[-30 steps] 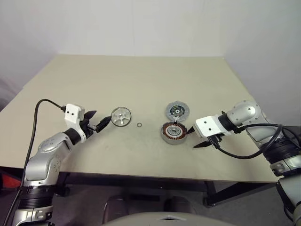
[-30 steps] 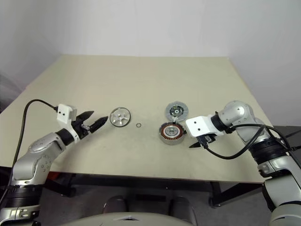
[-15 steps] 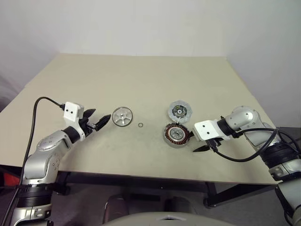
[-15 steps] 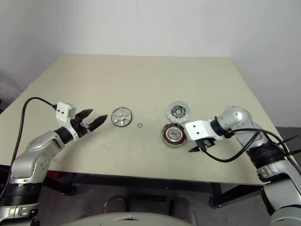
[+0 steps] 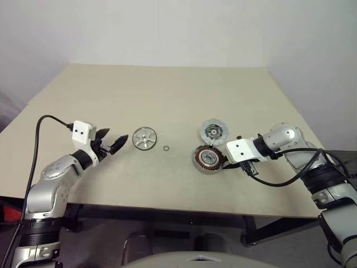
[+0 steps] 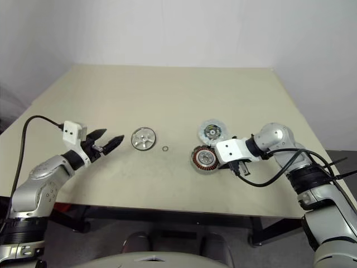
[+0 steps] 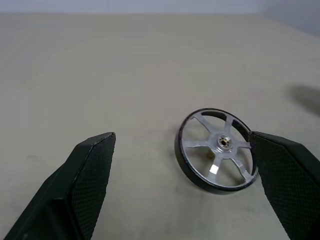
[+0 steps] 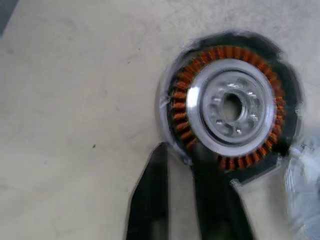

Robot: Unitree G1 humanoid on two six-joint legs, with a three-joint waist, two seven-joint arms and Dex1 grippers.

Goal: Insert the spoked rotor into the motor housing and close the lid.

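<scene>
The spoked rotor (image 5: 144, 138) lies flat on the table, a silver wheel with a dark rim. My left gripper (image 5: 116, 137) hovers just left of it, open, and the rotor (image 7: 218, 149) sits ahead between the spread fingers without touching them. The motor housing (image 5: 207, 158) with its orange copper windings (image 8: 232, 105) rests at centre right. Its round grey lid (image 5: 213, 132) lies open just behind it. My right gripper (image 8: 180, 152) is at the housing's near right edge, shut on the rim, one finger outside the wall and one over the windings.
A small metal ring (image 5: 166, 148) lies on the tan table (image 5: 167, 95) between rotor and housing. The table's front edge runs close below both arms. A black cable loops from each wrist.
My right gripper has shifted in toward the housing and shut on its rim. The left gripper has stayed open beside the rotor.
</scene>
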